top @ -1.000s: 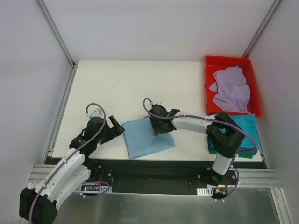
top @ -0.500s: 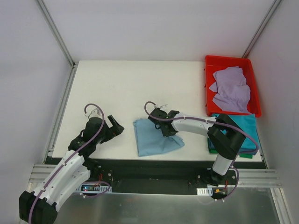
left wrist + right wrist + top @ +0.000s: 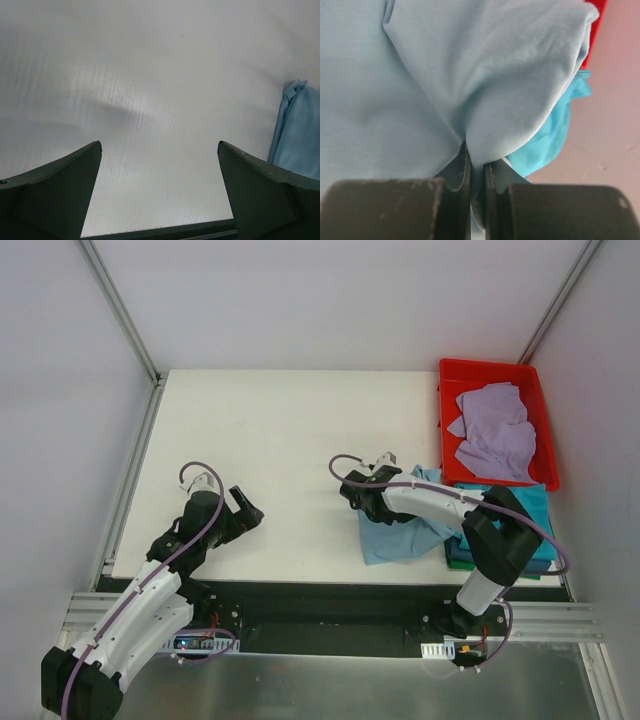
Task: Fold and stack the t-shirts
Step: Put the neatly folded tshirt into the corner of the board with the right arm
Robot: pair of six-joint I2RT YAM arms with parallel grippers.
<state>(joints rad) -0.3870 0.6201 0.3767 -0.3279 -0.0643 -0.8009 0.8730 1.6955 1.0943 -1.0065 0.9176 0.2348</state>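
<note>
Right wrist view: the blue tee (image 3: 470,75) is pinched tight by the right gripper (image 3: 474,162); it should be laid flat, squarely on the stack (image 3: 552,140).

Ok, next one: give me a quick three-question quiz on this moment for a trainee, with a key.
1. Fill in: the lavender tee lies in the ___.
2. What does the right end effector grip? A) the lavender tee B) the light blue tee C) nothing
3. True or false: the left end effector holds a tee.

Key: 1 red bin; 2 B, shut on a fold of it; 3 false, it is open with nothing in it.
</note>
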